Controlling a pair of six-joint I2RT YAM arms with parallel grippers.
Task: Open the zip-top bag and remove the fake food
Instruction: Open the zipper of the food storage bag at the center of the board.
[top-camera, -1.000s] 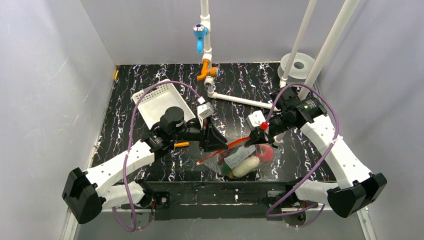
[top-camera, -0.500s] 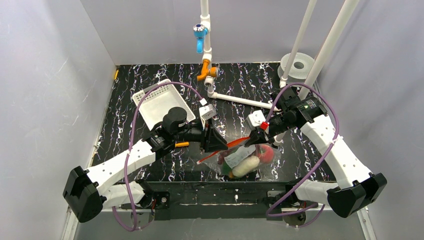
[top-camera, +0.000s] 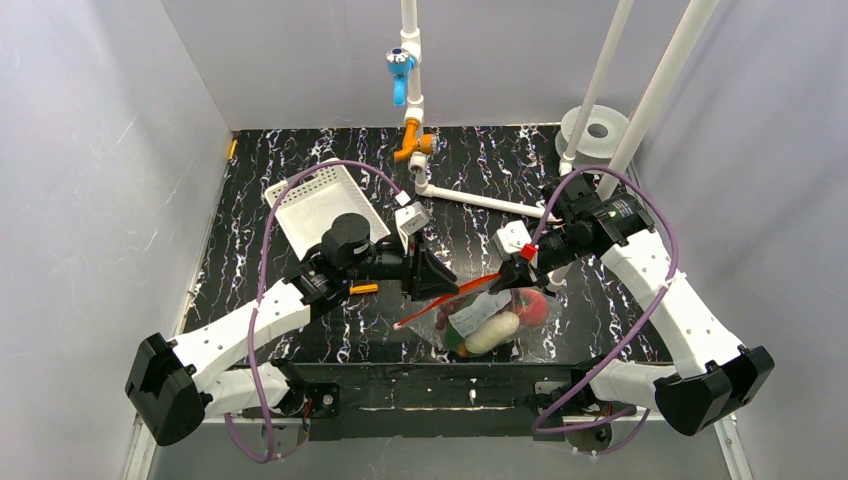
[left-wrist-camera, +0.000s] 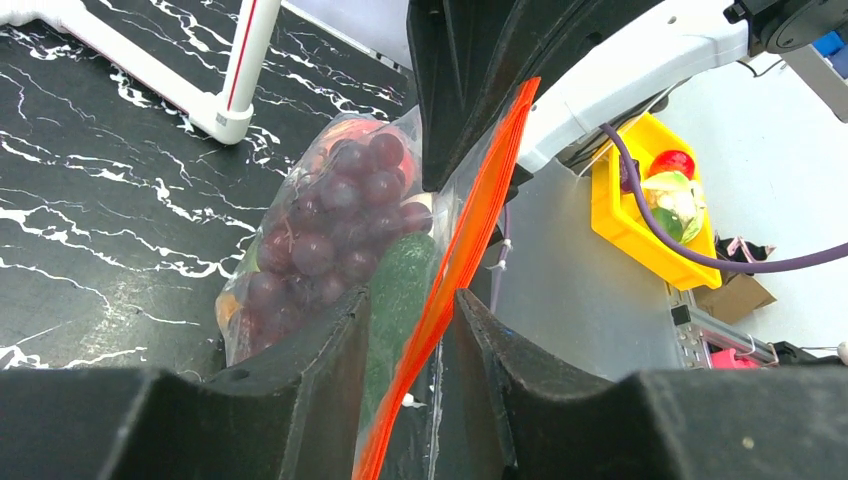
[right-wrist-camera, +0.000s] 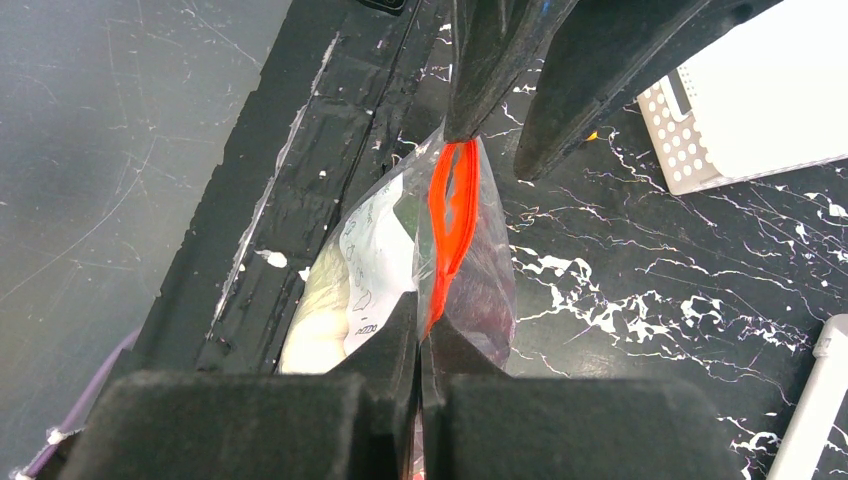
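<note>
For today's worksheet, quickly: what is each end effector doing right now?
Left end effector: open, straddling the orange strip of the bag.
Right end effector: shut on that strip.

You won't find any text you can read here. The white label (right-wrist-camera: 372, 262) on the zip-top bag (right-wrist-camera: 490, 290) carries faint printed marks, seemingly small symbols, too blurred to make out.

Zip-top bag (top-camera: 485, 322): clear crinkled plastic film, glossy. Grape bunch (left-wrist-camera: 330, 220): smooth glossy plastic is seen. Surface (top-camera: 480, 165): black marble-patterned, smooth finish noted. Basket (top-camera: 318, 205): white perforated plastic, matt.
</note>
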